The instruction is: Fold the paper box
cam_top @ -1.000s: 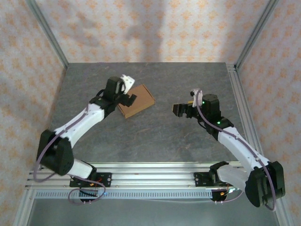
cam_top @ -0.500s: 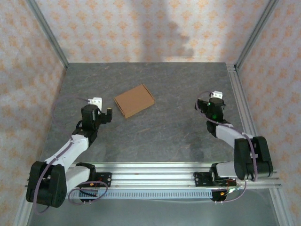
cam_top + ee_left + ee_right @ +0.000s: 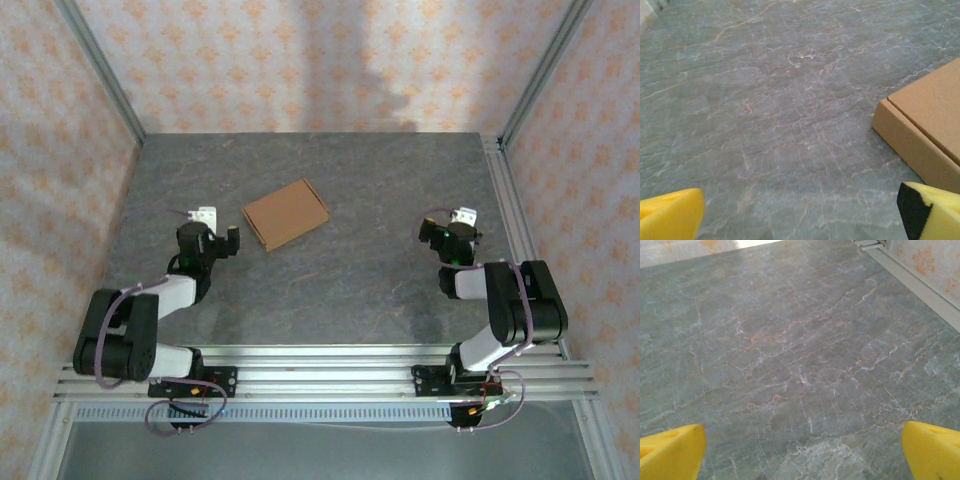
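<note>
The paper box (image 3: 286, 213) is a shallow tan cardboard box, closed and flat on the grey stone table (image 3: 340, 280), left of centre. Its near corner and lid seam appear at the right of the left wrist view (image 3: 932, 127). My left gripper (image 3: 214, 240) hovers low over the table to the left of the box, apart from it. It is open, with nothing between its yellow fingers (image 3: 670, 217). My right gripper (image 3: 450, 236) sits far to the right of the box. It too is open over bare table, its yellow fingers (image 3: 932, 450) wide apart.
Both arms are folded back close to their bases on the aluminium rail (image 3: 320, 365) at the near edge. A metal rail (image 3: 912, 277) runs along the table's right side. Patterned walls (image 3: 300, 60) close in the back and both sides.
Both arms have pulled back from the middle of the table and folded toward their bases. The left gripper has moved off the box, which has stayed in place.
</note>
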Robot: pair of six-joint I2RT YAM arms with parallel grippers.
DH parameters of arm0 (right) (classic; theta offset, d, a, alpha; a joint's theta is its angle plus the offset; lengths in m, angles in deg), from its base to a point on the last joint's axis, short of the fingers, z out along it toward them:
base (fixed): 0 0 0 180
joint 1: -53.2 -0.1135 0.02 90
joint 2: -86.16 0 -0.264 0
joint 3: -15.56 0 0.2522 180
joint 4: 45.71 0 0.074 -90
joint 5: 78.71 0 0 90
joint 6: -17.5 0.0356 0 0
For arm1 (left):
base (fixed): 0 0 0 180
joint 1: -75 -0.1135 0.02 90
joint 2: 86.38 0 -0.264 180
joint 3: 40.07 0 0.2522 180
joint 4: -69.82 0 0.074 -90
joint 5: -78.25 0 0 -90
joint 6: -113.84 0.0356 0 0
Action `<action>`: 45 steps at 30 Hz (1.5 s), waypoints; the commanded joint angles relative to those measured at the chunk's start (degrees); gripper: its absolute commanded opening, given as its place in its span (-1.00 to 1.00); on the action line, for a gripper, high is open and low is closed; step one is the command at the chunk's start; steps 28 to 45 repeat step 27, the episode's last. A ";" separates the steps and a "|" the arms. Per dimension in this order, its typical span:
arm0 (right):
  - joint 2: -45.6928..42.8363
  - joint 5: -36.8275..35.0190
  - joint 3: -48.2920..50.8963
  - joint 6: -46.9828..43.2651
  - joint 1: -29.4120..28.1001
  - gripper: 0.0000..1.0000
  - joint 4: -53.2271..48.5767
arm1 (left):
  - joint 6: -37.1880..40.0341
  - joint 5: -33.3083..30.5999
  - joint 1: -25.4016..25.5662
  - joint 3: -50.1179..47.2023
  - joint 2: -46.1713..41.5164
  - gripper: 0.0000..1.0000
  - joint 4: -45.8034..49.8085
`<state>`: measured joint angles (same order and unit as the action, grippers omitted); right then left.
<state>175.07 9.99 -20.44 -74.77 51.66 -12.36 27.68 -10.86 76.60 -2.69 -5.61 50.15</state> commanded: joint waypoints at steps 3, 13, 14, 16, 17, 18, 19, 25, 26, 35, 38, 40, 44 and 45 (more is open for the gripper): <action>0.02 0.72 -0.26 -0.57 0.31 0.99 3.60 | -2.98 -0.63 -0.72 0.96 4.90 1.00 -8.78; 0.03 0.77 -0.17 -0.64 0.26 0.99 3.86 | -2.96 -1.39 -0.59 1.13 4.93 1.00 -8.49; 0.04 0.81 -0.22 -0.71 0.31 0.99 3.86 | -3.04 -1.41 -0.47 1.10 4.93 1.00 -8.50; 0.02 0.81 -0.17 -0.65 0.29 0.99 3.79 | -3.01 -1.41 -0.50 1.08 4.92 1.00 -8.49; 0.03 0.80 -0.18 -0.63 0.31 0.99 3.82 | -2.96 -1.41 -0.47 1.08 4.92 1.00 -8.49; -0.01 0.77 -0.19 -0.65 0.30 0.99 3.85 | -3.02 -1.43 -0.54 1.09 4.93 1.00 -8.49; -0.01 0.79 -0.16 -0.73 0.26 0.99 3.79 | -3.00 -1.41 -0.49 1.17 4.92 1.00 -8.41; 0.03 0.80 -0.18 -0.65 0.31 0.99 3.86 | -3.01 -1.41 -0.47 1.17 4.91 1.00 -8.32; 0.01 0.79 -0.17 -0.67 0.31 0.99 3.84 | -2.97 -1.41 -0.46 1.17 4.94 1.00 -8.38; 0.03 0.77 -0.17 -0.71 0.31 0.99 3.86 | -2.96 -1.41 -0.53 1.17 4.91 1.00 -8.38; 0.03 0.77 -0.17 -0.71 0.31 0.99 3.86 | -2.96 -1.41 -0.53 1.17 4.91 1.00 -8.38; 0.03 0.77 -0.17 -0.71 0.31 0.99 3.86 | -2.96 -1.41 -0.53 1.17 4.91 1.00 -8.38; 0.03 0.77 -0.17 -0.71 0.31 0.99 3.86 | -2.96 -1.41 -0.53 1.17 4.91 1.00 -8.38; 0.03 0.77 -0.17 -0.71 0.31 0.99 3.86 | -2.96 -1.41 -0.53 1.17 4.91 1.00 -8.38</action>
